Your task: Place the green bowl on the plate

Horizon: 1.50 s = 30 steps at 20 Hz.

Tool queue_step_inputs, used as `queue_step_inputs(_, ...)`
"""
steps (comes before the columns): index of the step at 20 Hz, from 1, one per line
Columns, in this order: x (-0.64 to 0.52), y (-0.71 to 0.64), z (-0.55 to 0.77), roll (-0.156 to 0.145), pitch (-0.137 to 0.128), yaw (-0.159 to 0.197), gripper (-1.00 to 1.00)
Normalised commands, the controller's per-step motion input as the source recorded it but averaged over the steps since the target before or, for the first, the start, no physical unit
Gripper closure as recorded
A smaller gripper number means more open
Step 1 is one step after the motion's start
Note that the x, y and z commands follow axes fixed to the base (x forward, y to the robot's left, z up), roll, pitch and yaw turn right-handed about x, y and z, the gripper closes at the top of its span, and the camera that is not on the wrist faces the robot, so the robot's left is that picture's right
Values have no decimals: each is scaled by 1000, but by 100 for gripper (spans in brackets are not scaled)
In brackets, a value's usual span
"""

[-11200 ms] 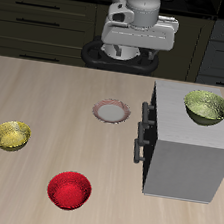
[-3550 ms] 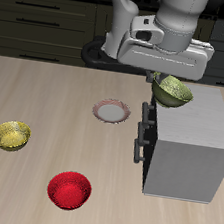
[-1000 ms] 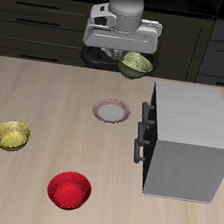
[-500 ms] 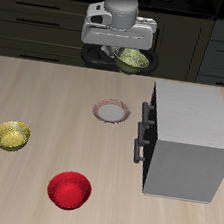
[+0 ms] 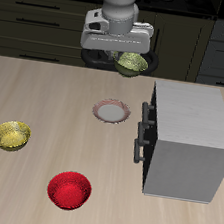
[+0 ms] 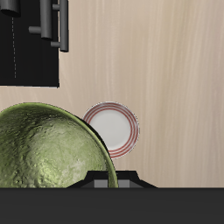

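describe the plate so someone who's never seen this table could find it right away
Start at the big grey cabinet standing on the wooden table. Beside its handled face, lying flat on the wood, is the plate. It is the only flat dish: pale grey-white centre with a reddish-pink rim, unlike the yellow bowl and red bowl nearer the front edge.
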Motion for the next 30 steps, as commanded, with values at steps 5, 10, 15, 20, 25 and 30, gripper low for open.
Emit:
queue_step_inputs(5,-33,9,44,2,-24,1,100)
queue_step_inputs(10,17,-9,-75,-3,-7,21,100)
queue_step_inputs(15,69,-19,-101,-15,0,12,100)
queue_step_inputs(20,59,49,-137,7,18,-15,100)
queue_step_inputs(25,94,64,-174,0,20,9,100)
queue_step_inputs(30,65,24,-189,-7,33,2,100)
